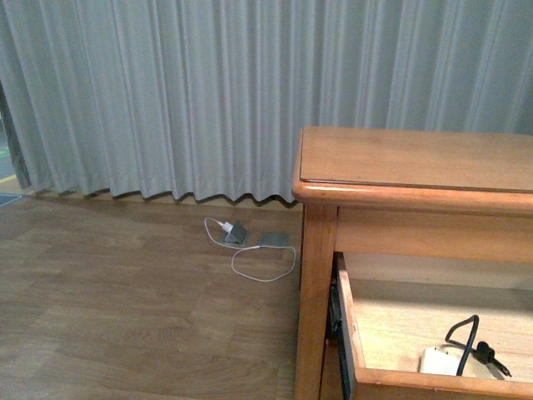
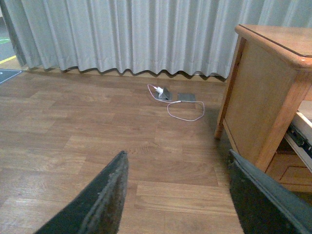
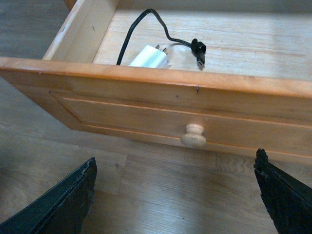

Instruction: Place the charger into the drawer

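Right gripper (image 3: 175,163) spread wide, nothing between the fingers (image 3: 63,204), hovering over the floor (image 3: 161,195) just in front of the drawer (image 3: 146,109). The drawer is pulled out, and the pale round knob (image 3: 193,135) sits on its raised panel front between the two fingers in the wrist view. The charger (image 3: 149,57) lies inside on the light wood bottom, close behind the front wall. Its prongs point into the drawer, and the black cable (image 3: 127,36) arcs up and over to the black connector (image 3: 199,48) resting nearby. Front view agrees: charger (image 1: 439,361) is in the open drawer (image 1: 348,321) under the dresser (image 1: 416,158) top. Left gripper (image 2: 178,158) also spread and empty, over bare floor beside the dresser's side panel (image 2: 253,92). Further out, a white-cabled charger with grey flat pieces (image 2: 168,95) lies on the floor near the grey curtain (image 2: 122,34), well apart from both grippers.
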